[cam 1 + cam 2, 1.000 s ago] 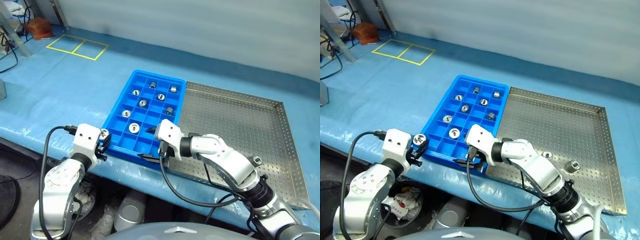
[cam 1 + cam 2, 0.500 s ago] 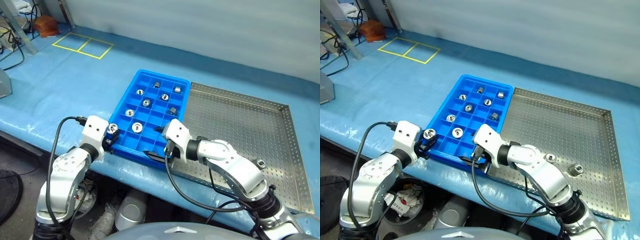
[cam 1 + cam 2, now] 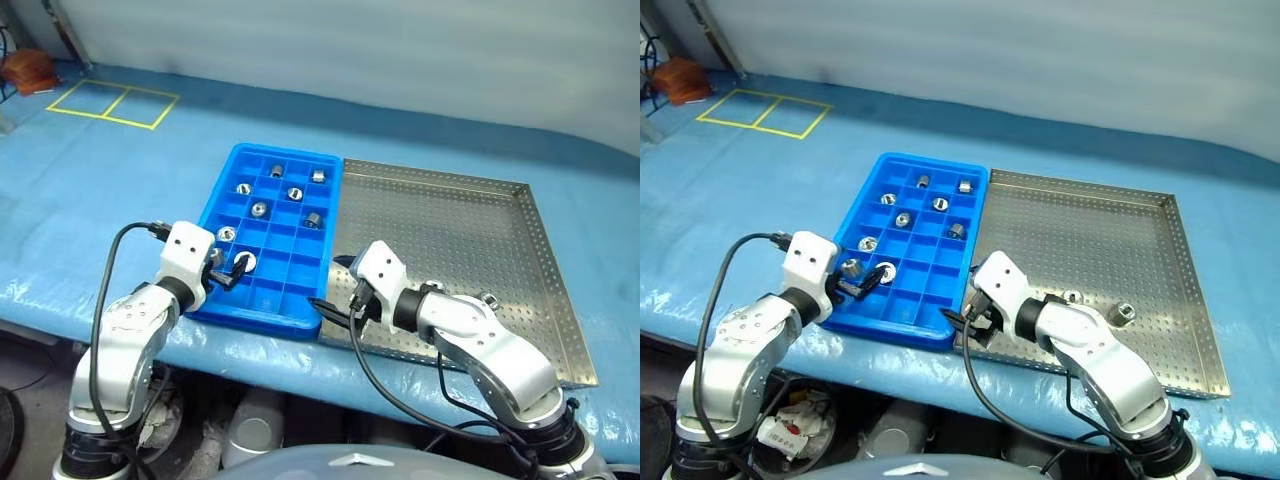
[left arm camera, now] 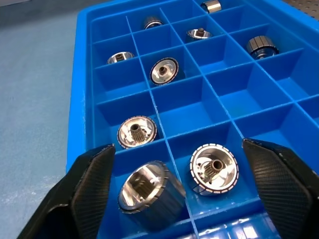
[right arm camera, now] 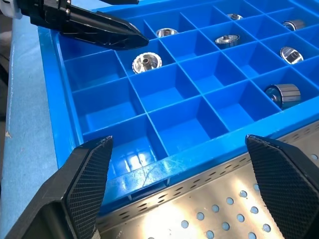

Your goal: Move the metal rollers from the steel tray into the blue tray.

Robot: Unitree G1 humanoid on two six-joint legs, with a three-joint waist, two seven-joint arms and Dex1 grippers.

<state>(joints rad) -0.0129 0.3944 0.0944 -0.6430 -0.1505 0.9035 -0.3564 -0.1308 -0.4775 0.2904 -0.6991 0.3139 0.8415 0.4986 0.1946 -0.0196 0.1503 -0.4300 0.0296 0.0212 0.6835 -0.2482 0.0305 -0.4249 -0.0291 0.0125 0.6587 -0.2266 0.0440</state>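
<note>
A second ago a roller was gripped in the left claw (image 4: pixel 174 199) beside the blue tray (image 3: pixel 215 205); now that claw is spread wide and empty, the released metal roller (image 4: pixel 145 191) tilted in a near-corner compartment. The right claw (image 5: pixel 174 199), opened wide with nothing held, has been shifted rightward onto the steel tray (image 3: pixel 450 215) edge, where two rollers (image 3: pixel 1122 313) remain.

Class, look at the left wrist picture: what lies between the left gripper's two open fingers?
Two metal rollers lie between the left gripper's fingers, each in its own compartment of the blue tray, parted by a blue divider wall.
</note>
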